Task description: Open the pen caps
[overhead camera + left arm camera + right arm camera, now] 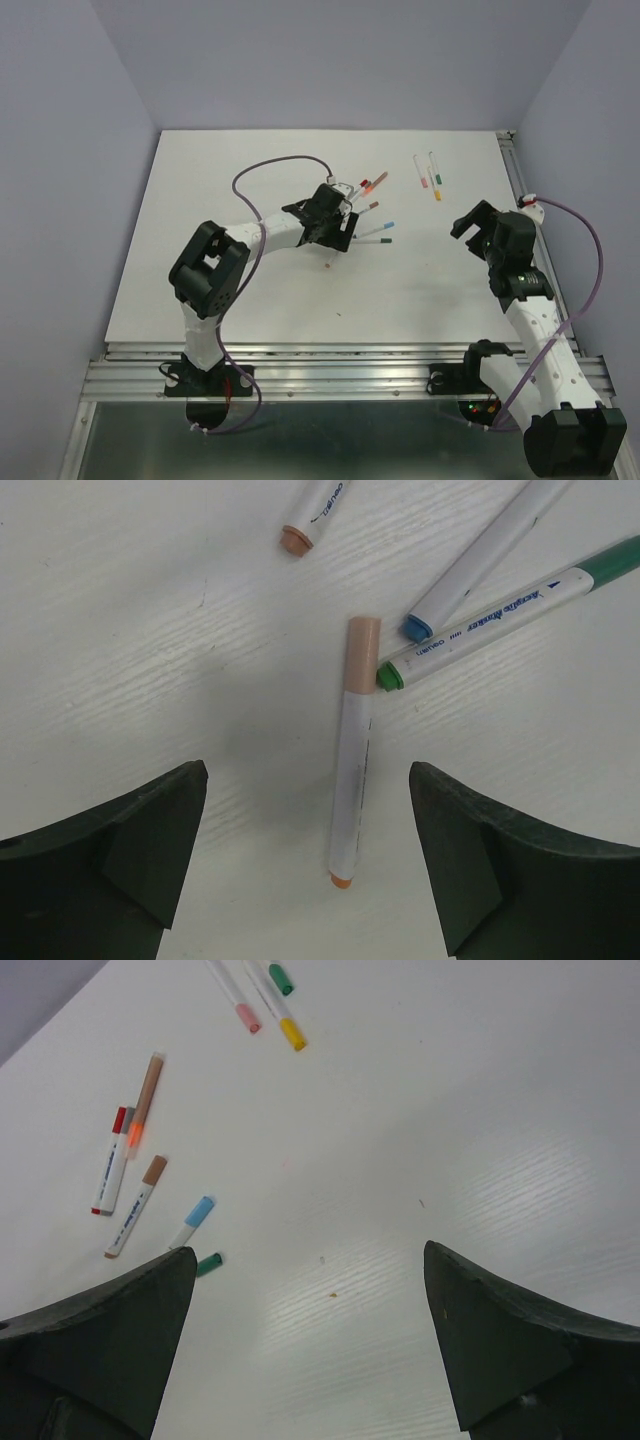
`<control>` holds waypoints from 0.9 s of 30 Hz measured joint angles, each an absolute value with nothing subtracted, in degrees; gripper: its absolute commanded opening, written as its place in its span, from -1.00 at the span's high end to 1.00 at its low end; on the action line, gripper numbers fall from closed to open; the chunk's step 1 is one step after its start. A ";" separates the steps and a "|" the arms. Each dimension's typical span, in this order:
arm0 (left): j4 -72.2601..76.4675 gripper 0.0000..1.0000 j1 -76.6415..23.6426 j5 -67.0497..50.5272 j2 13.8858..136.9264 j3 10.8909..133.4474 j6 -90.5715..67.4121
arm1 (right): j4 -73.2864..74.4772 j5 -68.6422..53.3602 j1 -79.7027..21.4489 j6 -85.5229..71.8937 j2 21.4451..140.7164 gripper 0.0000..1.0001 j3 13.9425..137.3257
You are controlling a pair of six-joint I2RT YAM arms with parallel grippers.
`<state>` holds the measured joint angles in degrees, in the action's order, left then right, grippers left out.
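White pens (pixel 372 215) cluster just right of the left gripper (pixel 345 222), the nearer one; the right gripper (pixel 472 220) hangs well apart. Left wrist: jaws wide apart flank one pen (pixel 352 765), its length running along the gap, peach cap (pixel 362 655) at the far end. Right wrist: jaws apart, empty.

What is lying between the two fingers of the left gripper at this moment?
In the left wrist view, one white pen with a peach cap lies on the table between the open left gripper fingers, touching neither.
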<state>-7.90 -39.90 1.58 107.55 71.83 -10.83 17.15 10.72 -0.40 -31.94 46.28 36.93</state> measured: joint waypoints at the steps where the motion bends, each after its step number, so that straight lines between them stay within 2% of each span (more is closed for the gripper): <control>1: -8.10 -0.87 -40.07 1.58 107.87 71.83 -10.59 | 17.19 10.74 -0.40 -31.94 46.28 -1.00 36.93; 13: -9.58 -0.58 -40.53 1.78 111.66 73.52 -8.64 | 17.08 10.70 -0.40 -31.92 46.22 -1.00 36.91; 17: -9.93 -0.37 -41.43 2.68 112.03 73.76 -8.01 | 17.08 10.70 -0.40 -31.92 46.24 -1.00 36.91; 23: -11.00 -0.20 -42.59 4.97 113.16 75.11 -7.73 | 16.93 10.74 -0.40 -31.94 46.33 -1.00 36.60; 27: -11.14 0.03 -44.31 7.77 113.38 75.29 -7.79 | 16.88 11.16 -0.40 -32.16 46.72 -1.00 36.60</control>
